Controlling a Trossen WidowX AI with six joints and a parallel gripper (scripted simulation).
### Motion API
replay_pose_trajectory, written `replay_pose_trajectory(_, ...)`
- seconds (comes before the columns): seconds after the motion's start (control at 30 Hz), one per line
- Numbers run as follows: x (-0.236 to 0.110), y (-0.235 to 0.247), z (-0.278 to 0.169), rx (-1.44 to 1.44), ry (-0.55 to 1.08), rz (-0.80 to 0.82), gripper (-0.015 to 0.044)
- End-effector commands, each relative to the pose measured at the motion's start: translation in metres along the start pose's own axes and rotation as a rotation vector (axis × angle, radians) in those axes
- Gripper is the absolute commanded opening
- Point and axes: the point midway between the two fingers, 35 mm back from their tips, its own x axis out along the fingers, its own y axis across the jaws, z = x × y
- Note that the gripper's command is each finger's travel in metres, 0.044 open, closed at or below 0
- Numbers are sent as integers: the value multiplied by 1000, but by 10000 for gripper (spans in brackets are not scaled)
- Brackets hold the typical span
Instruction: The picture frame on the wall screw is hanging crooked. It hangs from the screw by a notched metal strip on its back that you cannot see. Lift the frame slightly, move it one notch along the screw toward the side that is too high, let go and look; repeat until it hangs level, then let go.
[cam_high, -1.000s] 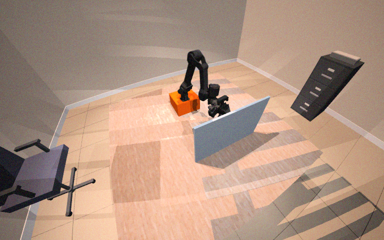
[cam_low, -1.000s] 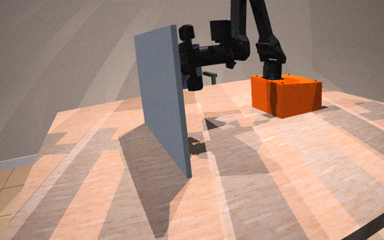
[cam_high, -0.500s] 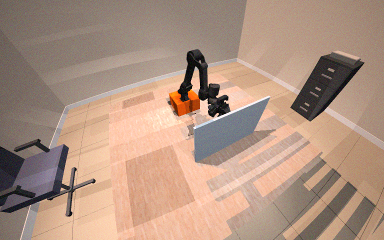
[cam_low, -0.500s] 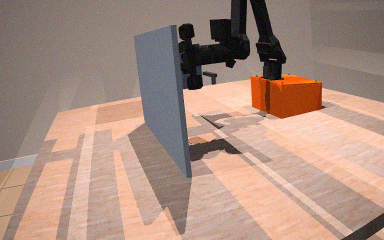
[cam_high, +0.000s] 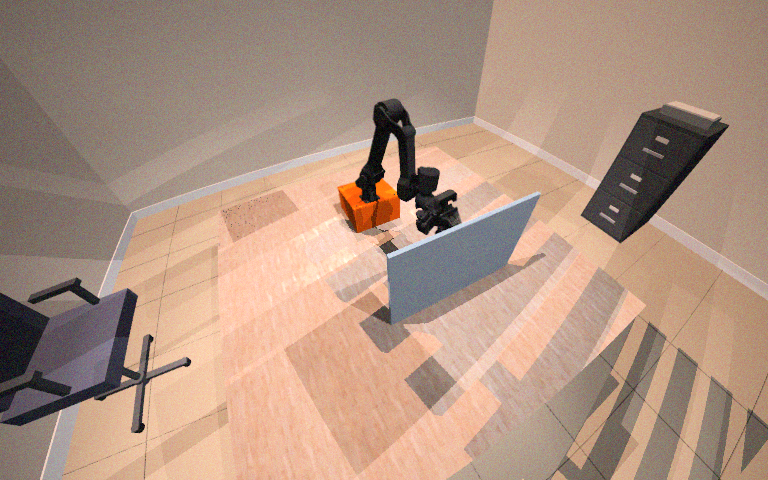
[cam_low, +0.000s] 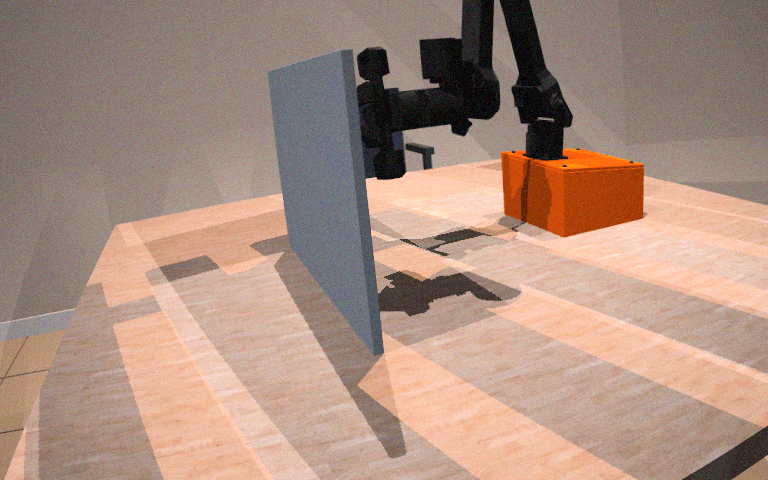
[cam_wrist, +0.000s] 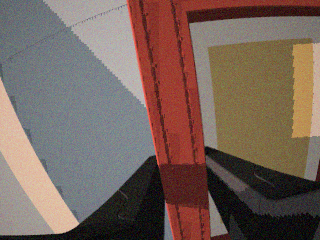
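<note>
Against the grey-blue wall panel (cam_wrist: 80, 100), the tool (cam_wrist: 190, 190) clamps the red picture frame (cam_wrist: 156, 60).

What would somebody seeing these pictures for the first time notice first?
Probably the red picture frame filling the wrist view, its side bar clamped in the dark gripper against the grey-blue wall panel. Next comes the bright orange base block under the black arm, behind the panel that stands upright mid-table. In the top view, a dark filing cabinet leans at the right wall.
</note>
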Motion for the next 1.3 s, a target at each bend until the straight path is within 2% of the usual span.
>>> replay_pose_trajectory(0.0,0,3,-1,-2,4,10,0)
replay_pose_trajectory(1.27,0,2,-8,-1,4,10,0)
